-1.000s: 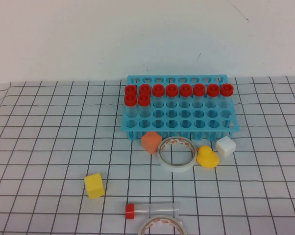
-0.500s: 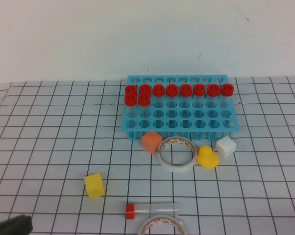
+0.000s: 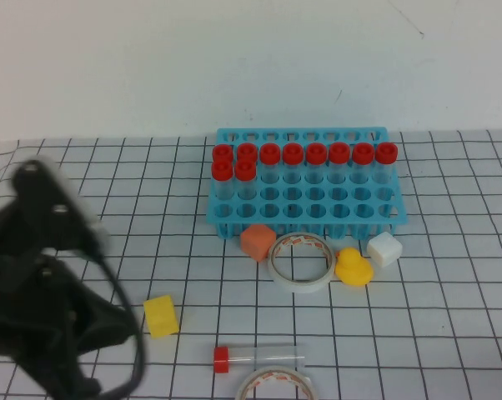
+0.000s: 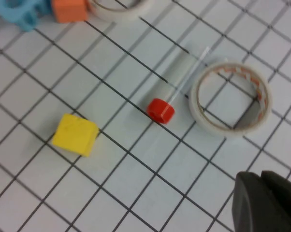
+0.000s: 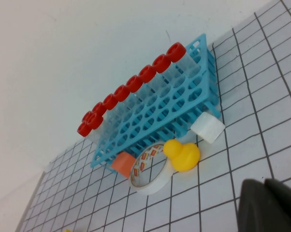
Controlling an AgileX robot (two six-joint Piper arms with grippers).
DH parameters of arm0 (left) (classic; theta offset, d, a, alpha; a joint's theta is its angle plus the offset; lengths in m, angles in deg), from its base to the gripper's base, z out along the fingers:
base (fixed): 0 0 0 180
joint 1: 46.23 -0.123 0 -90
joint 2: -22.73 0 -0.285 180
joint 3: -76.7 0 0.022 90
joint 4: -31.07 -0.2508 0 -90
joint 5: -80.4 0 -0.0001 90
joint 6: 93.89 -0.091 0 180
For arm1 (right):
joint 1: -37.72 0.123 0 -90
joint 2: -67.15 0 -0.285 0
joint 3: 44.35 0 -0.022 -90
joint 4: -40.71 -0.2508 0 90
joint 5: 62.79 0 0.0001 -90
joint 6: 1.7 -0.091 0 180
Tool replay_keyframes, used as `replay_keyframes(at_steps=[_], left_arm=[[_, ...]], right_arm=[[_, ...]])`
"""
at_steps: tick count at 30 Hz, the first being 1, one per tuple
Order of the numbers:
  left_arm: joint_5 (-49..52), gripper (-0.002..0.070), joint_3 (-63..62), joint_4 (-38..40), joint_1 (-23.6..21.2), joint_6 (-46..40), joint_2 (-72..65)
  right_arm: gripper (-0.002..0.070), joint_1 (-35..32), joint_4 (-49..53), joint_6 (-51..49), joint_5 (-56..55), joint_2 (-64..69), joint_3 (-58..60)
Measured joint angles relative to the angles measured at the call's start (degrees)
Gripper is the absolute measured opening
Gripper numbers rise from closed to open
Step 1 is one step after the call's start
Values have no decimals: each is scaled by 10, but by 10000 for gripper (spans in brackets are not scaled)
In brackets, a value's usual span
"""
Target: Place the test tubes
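A loose test tube with a red cap lies flat on the checked cloth near the front edge, touching a tape roll. At the back, the blue rack holds several red-capped tubes, a full back row and two in the second row. My left arm looms over the front left. Its left gripper is shut and empty, hovering apart from the loose tube. The right gripper is shut and empty, low over the cloth in front of the rack, and is not in the high view.
In front of the rack sit an orange block, a second tape roll, a yellow duck and a white cube. A yellow cube lies left of the loose tube, beside my left arm.
My left arm has swung up from the bottom-left corner and now fills the front left of the high view. The objects have not moved.
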Motion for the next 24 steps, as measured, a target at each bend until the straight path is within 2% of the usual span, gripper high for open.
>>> replay_keyframes(at_steps=[7, 10, 14, 20, 24], left_arm=[[-30, -1, -45, -108, 157, 85, -120], [-56, -1, -67, -128, 203, 125, -168], [-79, -1, -112, -133, 230, 169, -239], [-91, -1, -187, -133, 231, 270, -343], [-89, -1, -201, -147, 243, 290, -397]], right_arm=[[-1, 0, 0, 0, 9, 0, 0], [-1, 0, 0, 1, 11, 0, 0], [-1, 0, 0, 8, 11, 0, 0], [-1, 0, 0, 18, 11, 0, 0], [-1, 0, 0, 22, 11, 0, 0]])
